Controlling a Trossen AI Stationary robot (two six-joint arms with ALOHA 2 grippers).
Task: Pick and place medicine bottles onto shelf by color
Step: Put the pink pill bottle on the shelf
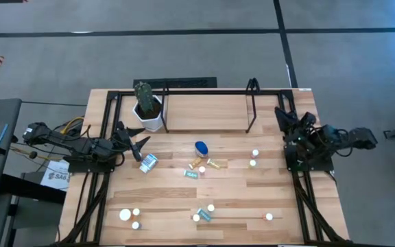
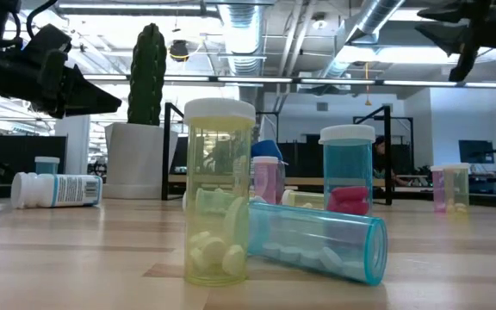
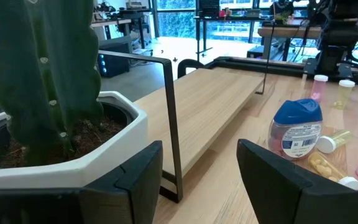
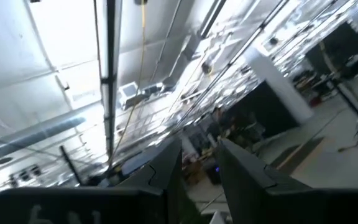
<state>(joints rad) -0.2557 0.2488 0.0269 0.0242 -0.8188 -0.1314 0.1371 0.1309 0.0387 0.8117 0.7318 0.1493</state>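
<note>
A green cactus [image 1: 143, 95] stands upright in a white pot [image 1: 149, 115] near the far left of the wood-plank tabletop [image 1: 163, 195]. Seen up close, the pot [image 3: 67, 155] holds dark soil around the cactus stem [image 3: 39, 68]. Grey floor [image 1: 197, 41] surrounds the tabletop. Beyond it lies an office room with desks and ceiling ducts [image 2: 377, 17].

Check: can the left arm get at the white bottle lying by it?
Probably yes. The left gripper is open and empty just behind the white bottle, which lies on its side with bare table around it. The cactus pot stands behind the gripper, off that path.
</note>
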